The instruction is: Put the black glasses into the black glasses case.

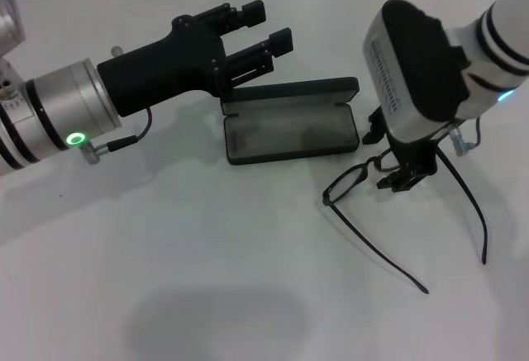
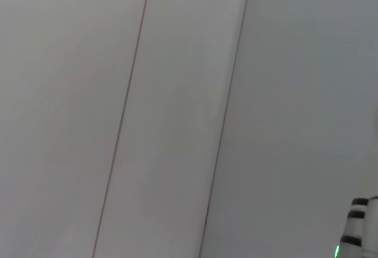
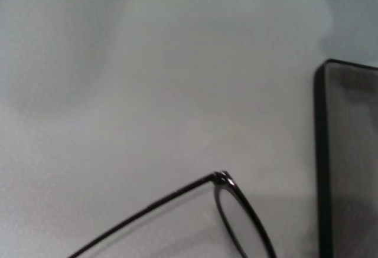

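Observation:
The black glasses (image 1: 351,181) lie unfolded on the white table, to the right of the case, with their long temple arms stretching toward the front. The black glasses case (image 1: 291,134) lies open at the table's middle, grey lining up and lid tipped back. My right gripper (image 1: 403,176) points down onto the glasses' front frame and hides the lens on that side. The right wrist view shows a frame corner of the glasses (image 3: 223,179) and an edge of the case (image 3: 347,163). My left gripper (image 1: 266,30) is open and empty, hovering just behind the case's left end.
The white table (image 1: 207,278) spreads wide in front of the case and glasses. A tiled wall stands behind the table. The left wrist view shows only wall panels and a bit of the right arm (image 2: 357,228).

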